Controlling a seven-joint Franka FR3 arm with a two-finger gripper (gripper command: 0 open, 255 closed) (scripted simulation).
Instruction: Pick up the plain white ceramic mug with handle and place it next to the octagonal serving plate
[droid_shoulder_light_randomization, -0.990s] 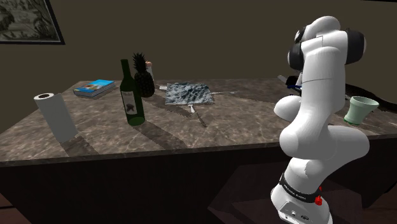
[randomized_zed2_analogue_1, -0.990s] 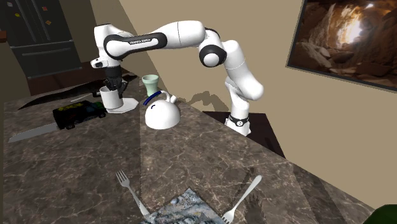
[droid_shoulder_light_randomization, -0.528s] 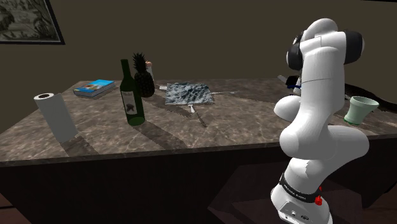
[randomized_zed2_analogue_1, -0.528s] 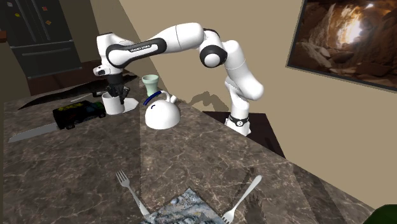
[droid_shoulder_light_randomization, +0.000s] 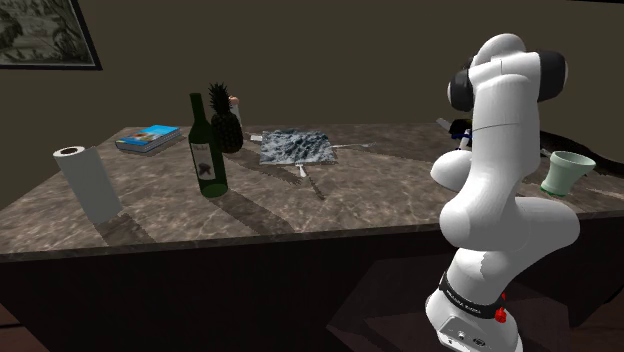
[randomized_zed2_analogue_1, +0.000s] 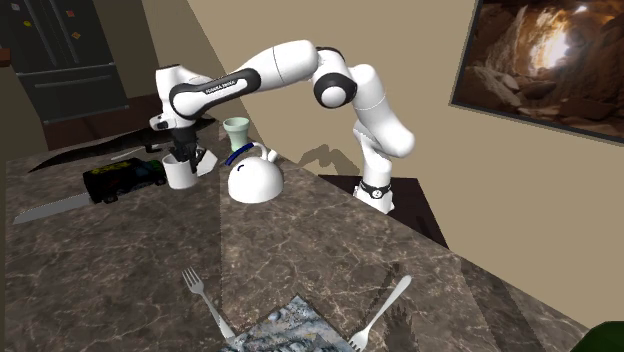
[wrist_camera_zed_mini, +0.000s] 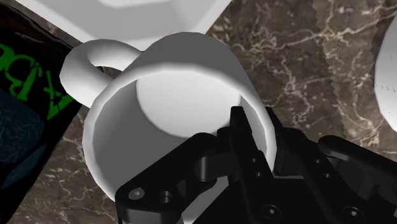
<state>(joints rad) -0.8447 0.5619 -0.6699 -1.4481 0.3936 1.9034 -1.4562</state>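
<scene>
At the second exterior view's far left, beside the plate (wrist_camera_zed_mini: 149, 14), the gripper (wrist_camera_zed_mini: 257, 132) was clenched on the mug (wrist_camera_zed_mini: 172, 95) rim; placing looked nearly done, next needing release and a straight lift.

On the dark marbled table (droid_shoulder_light_randomization: 300, 205) stand a paper towel roll (droid_shoulder_light_randomization: 86, 185), a green wine bottle (droid_shoulder_light_randomization: 207, 150) near a pineapple (droid_shoulder_light_randomization: 224, 122), a book (droid_shoulder_light_randomization: 148, 137), a patterned mat (droid_shoulder_light_randomization: 296, 146), and, past the white arm (droid_shoulder_light_randomization: 497, 170), a pale green cup (droid_shoulder_light_randomization: 566, 172).
</scene>
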